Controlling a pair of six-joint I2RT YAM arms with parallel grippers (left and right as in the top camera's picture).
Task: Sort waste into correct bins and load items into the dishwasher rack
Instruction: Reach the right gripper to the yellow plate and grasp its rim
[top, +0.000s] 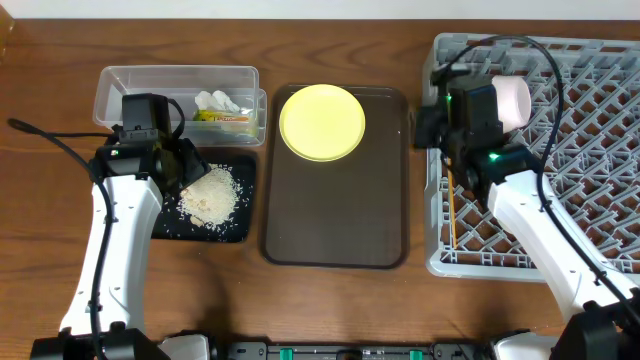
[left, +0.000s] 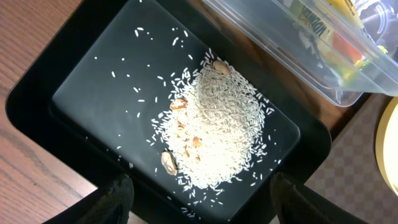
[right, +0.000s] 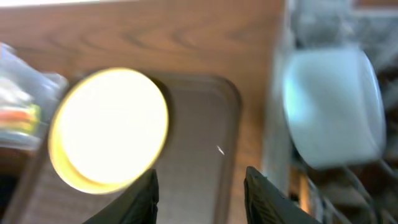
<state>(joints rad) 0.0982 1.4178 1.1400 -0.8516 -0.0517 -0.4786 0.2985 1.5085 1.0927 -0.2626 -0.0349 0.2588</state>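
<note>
Rice crumbs (left: 217, 127) lie heaped in the middle of the shallow black tray (top: 236, 228), with loose grains scattered round the pile and a few brownish bits among them. The left gripper (left: 205, 200) hangs right over that heap, its fingers spread wide with nothing between them. Just behind the tray sits the clear container (top: 150, 82), and in its right end I can see the crumpled white tissue (top: 215, 100) beside the green-and-orange snack wrapper (top: 224, 117).

To the right, the dark brown serving tray (top: 335, 225) carries the yellow plate (top: 321, 122) at its far end. Beyond that stands the grey dishwasher rack (top: 590, 150). The white bowl with the pinkish outside (top: 514, 100) lies on its side near the rack's far left corner, and the chopsticks (top: 453, 212) lie along its left edge. The right gripper (right: 202, 199) is above that left edge, close to the bowl. Its wrist view is blurred, but the fingers stand apart and hold nothing.
</note>
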